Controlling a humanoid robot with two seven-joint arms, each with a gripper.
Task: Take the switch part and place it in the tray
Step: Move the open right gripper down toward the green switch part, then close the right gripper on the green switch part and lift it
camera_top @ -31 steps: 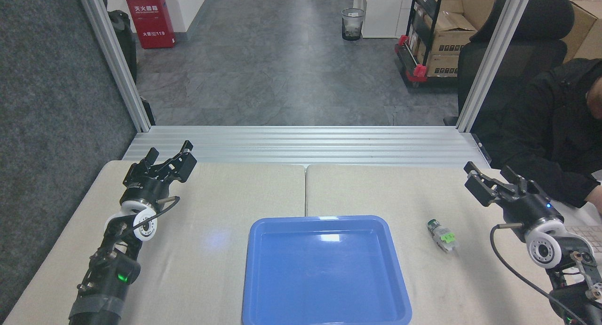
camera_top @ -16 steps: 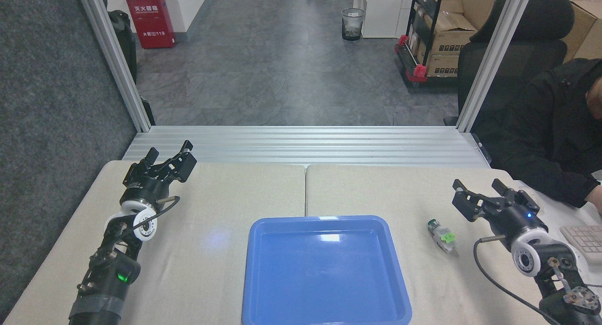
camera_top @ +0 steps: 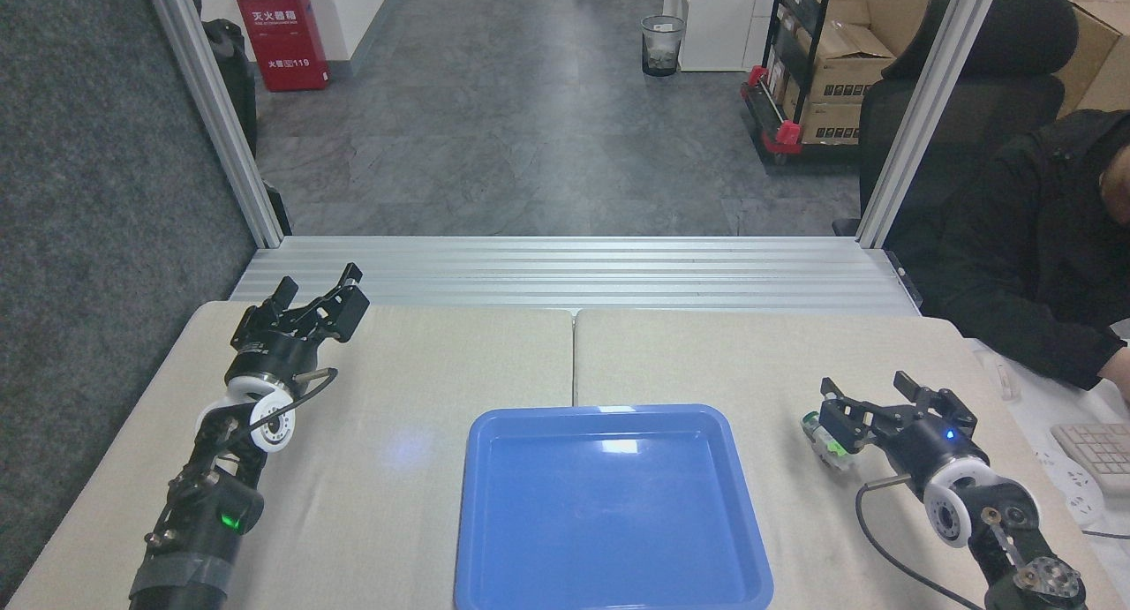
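Item: switch part. Small component with a whitish-grey plastic body, a bright green block and a dark round end. It lies on its side on the cloth-covered surface, just right of the tray and outside its rim.

Handling, judged: light and rigid. The hard plastic is likely smooth, so it may slip or roll on its round end if nudged from one side. Not fragile in any obvious way. Best hold is across the pale body near the green block, where the faces look flatter; the rounded dark end offers a poorer grip.

Right gripper: jaws spread, one finger overlapping the part in view. Whether it touches the part cannot be told from this angle. Nothing is held.

Left gripper: at the far left of the surface, well apart from the part, jaws spread, empty.

Tray: glossy blue, shallow, raised rim, nothing in it. The part needs only a short lift over the rim.
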